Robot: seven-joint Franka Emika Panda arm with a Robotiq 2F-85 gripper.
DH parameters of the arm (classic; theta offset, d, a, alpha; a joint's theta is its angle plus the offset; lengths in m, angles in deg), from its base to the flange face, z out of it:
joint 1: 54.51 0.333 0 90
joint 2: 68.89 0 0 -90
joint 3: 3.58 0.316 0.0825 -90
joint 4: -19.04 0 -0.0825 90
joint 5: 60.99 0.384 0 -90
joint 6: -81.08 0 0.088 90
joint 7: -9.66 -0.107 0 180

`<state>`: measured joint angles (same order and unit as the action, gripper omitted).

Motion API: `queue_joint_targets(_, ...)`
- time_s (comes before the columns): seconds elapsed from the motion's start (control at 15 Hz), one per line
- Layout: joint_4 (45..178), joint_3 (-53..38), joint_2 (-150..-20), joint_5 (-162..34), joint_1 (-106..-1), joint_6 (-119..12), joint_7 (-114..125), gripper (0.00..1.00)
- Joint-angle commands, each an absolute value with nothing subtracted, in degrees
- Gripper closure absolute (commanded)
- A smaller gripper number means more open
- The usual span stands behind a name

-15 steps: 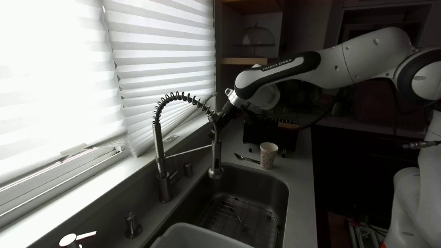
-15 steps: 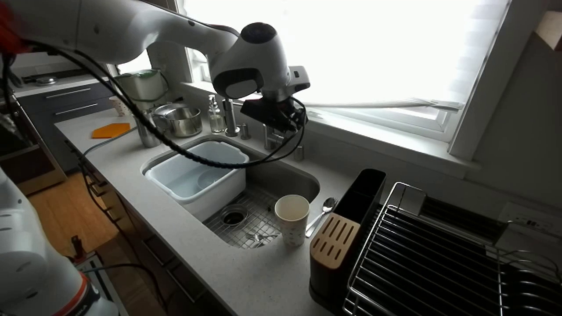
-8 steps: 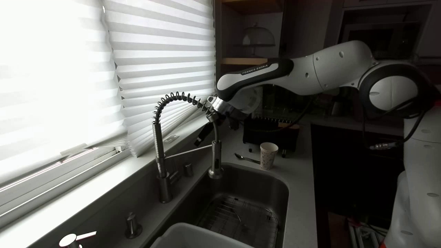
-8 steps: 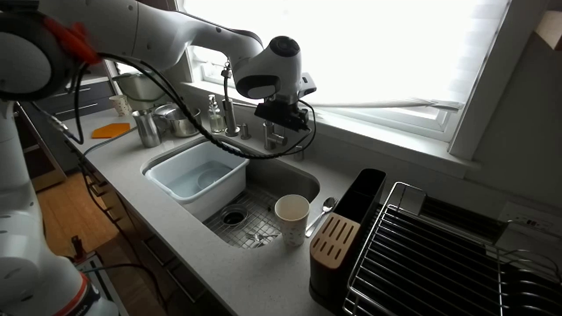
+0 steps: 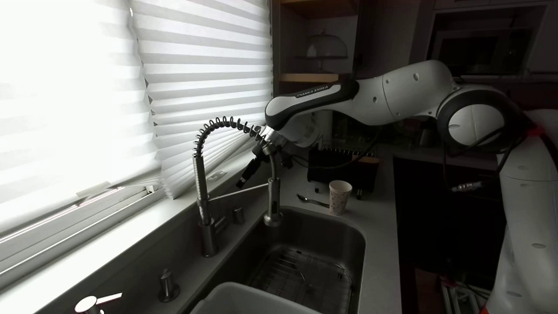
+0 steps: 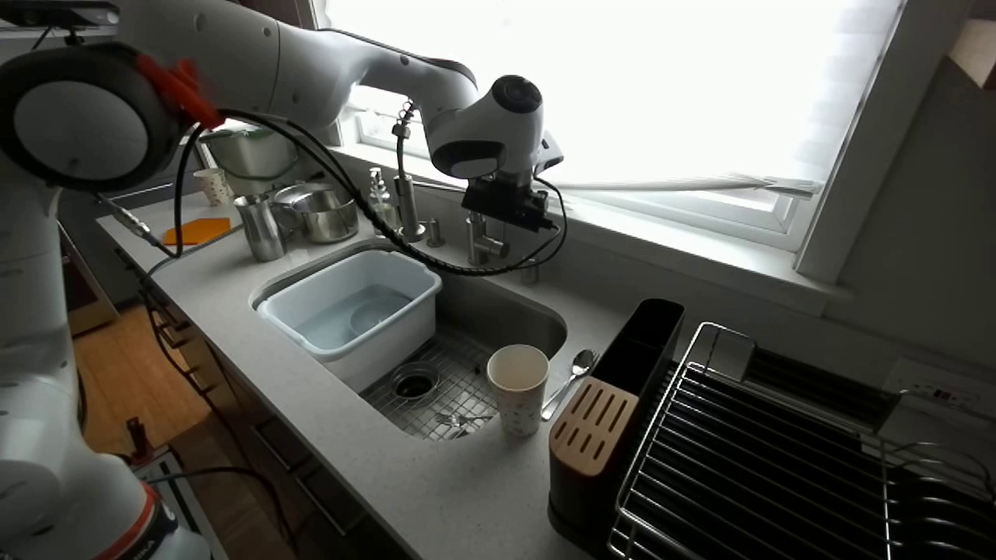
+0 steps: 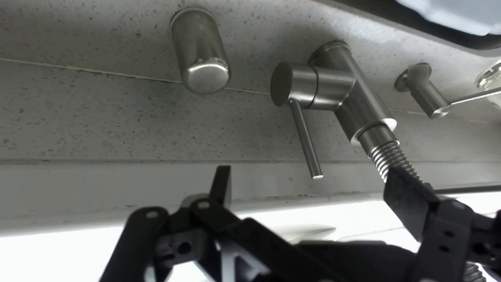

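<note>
Near the faucet (image 7: 361,103), gripper (image 7: 309,174) is being held spread and empty, a bump on lever (image 7: 305,139) or spring hose (image 7: 392,158) seemingly being risked by tight clearance.

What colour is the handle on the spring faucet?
Silvery grey metal; the handle shows best in the wrist view.

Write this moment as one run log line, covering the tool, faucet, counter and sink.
tool: open, nothing held; near it: faucet lever; counter: paper cup upright beside spoon; sink: plastic basin
</note>
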<state>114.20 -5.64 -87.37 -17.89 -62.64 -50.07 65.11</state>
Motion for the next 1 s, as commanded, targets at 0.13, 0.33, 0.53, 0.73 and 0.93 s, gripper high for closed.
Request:
queue_joint_targets(0.13,114.36,-3.38,-88.52,-15.43,-63.68,-53.80,67.12,0.00)
queue_joint_targets(0.33,114.43,-1.60,-89.59,-12.88,-63.63,-57.40,68.80,0.00)
queue_joint_targets(0.53,114.46,-0.46,-90.81,-11.46,-63.66,-59.30,68.45,0.00)
queue_joint_targets(0.73,114.43,0.57,-91.92,-9.98,-63.88,-60.60,70.11,0.00)
queue_joint_targets(0.93,114.41,1.30,-92.85,-8.34,-63.93,-62.53,71.93,0.03)
